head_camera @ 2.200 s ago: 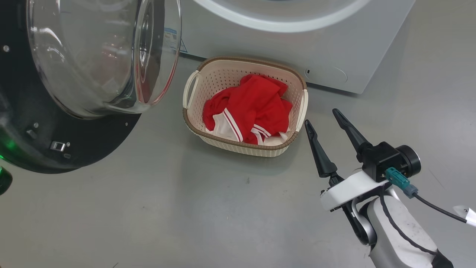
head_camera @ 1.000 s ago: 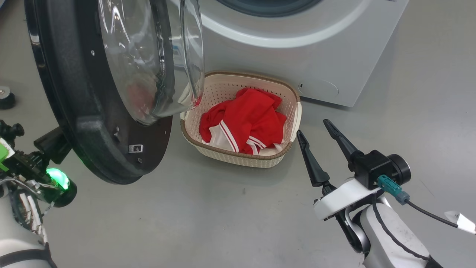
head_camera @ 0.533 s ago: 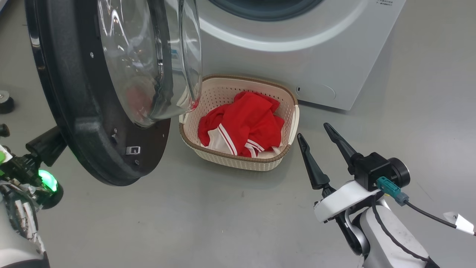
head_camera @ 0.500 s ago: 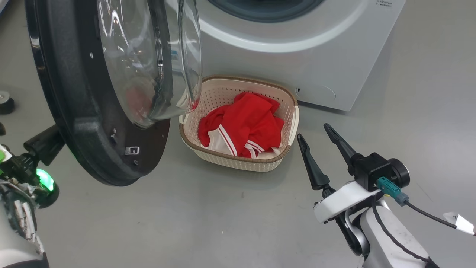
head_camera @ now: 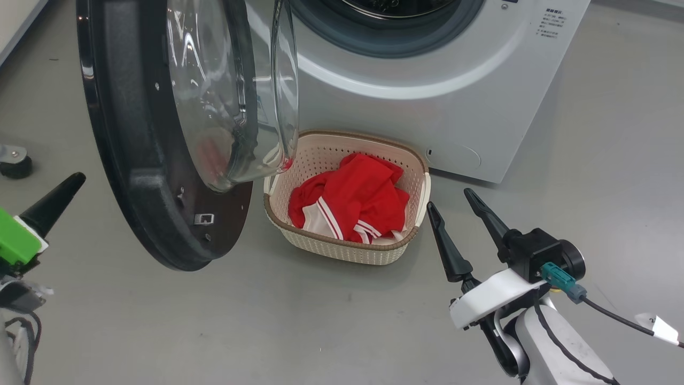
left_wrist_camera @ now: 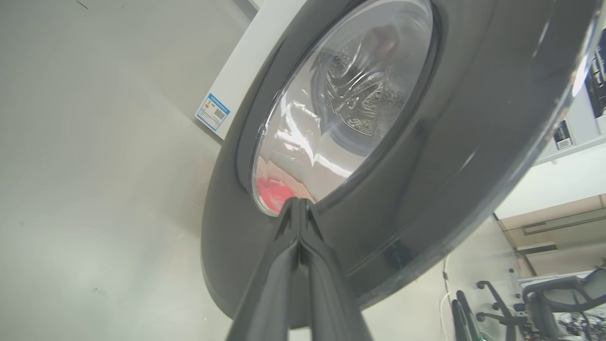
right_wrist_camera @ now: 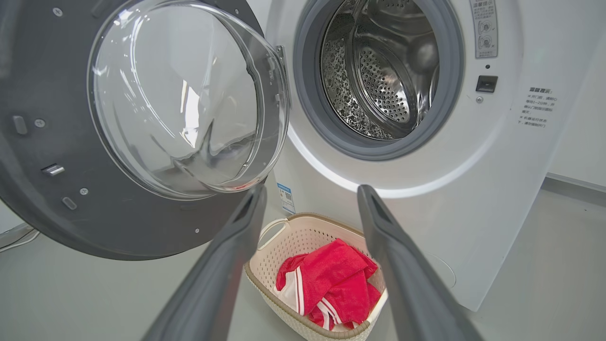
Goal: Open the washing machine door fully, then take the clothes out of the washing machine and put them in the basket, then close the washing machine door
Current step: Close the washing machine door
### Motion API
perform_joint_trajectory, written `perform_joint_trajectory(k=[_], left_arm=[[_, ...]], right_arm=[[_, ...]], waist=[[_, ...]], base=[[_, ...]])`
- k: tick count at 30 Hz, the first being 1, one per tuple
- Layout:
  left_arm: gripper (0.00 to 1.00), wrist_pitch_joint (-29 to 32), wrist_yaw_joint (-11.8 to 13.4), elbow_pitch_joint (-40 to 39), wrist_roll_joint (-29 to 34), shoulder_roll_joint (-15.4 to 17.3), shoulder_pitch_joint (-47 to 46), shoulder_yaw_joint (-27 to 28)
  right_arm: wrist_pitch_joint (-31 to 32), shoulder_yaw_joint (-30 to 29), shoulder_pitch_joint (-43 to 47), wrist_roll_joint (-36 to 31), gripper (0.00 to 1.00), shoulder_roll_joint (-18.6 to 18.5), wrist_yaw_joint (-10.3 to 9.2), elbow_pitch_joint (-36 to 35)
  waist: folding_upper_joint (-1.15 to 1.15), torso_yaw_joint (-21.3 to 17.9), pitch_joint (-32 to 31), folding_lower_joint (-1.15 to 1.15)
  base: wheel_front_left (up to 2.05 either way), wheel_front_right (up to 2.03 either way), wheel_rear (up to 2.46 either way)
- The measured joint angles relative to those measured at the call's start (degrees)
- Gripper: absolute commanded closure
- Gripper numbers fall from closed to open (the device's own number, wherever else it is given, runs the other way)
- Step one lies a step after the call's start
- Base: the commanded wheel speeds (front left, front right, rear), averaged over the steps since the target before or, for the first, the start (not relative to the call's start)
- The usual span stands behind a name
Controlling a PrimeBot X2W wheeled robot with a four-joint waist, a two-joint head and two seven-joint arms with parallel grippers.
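Well, most of this job looks done to me. The bright red clothes with white panels and striped trim (head_camera: 352, 203) lie heaped in the small cream perforated plastic basket with the brown woven-look rim (head_camera: 342, 250). It sits on the grey floor (head_camera: 320, 321) right in front of the big white front-loading washing machine (head_camera: 454, 112). In my right wrist view the perforated steel drum (right_wrist_camera: 378, 71) looks bare inside its grey rubber gasket (right_wrist_camera: 307, 104). I see no fabric in the part that shows, so I judge the emptying finished.

What is left is the closing. The large round washing machine door with its wide glossy black rim and bulging clear glass bowl (head_camera: 133, 176) stands swung out from the machine. It is roughly edge-on to my head, and in that view the bowl hangs over the left end of the basket.

My left gripper (left_wrist_camera: 299, 208) is clenched, both dark fingers pressed together with nothing between them. It points at the outer face of the door, at the lower edge of the glass; whether the tips touch the rim I cannot tell. My right gripper (head_camera: 449, 199) is spread wide and empty, hovering above the floor just beside the right end of the basket. I reckon the door needs a push from outside until it latches, with the bowl passing the basket without catching it.
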Motion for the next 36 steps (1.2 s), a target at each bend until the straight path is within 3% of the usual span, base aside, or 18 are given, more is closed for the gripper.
perform_joint_trajectory(k=[8, 17, 34, 35, 36], left_arm=[[1.0, -15.7, 0.0, -9.1, 10.1, 5.6, 9.4, -8.5], [1.0, -33.4, 0.0, -9.9, 15.4, 5.5, 14.9, -10.8], [1.0, -55.7, -0.2, -5.0, 24.0, 6.4, 21.6, -17.0], [0.87, -56.8, -0.2, -4.5, 24.2, 6.3, 21.7, -17.0], [0.87, -57.8, -0.2, -4.1, 24.6, 6.3, 21.8, -17.0]], right_arm=[[0.0, 0.1, 0.8, 0.1, 0.0, 0.3, -0.01, 0.0], [-0.1, 0.1, 0.8, 0.1, 0.0, 0.4, -0.01, 0.0], [-0.1, 0.1, 1.0, 0.1, 0.0, 0.6, -0.02, -0.1], [-0.1, 0.1, 1.0, 0.1, 0.0, 0.6, -0.02, -0.1], [-0.1, 0.1, 1.0, 0.1, 0.0, 0.6, -0.02, -0.1]], waist=[[0.0, 0.3, -0.7, 0.0], [0.0, 0.3, -0.9, 0.0], [0.0, 0.4, -1.4, 0.0], [0.0, 0.4, -1.5, 0.0], [0.0, 0.4, -1.5, 0.0]], base=[[0.0, 0.0, 0.0], [0.0, 0.0, 0.0], [0.0, 0.0, 0.0], [0.0, 0.0, 0.0], [0.0, 0.0, 0.0]])
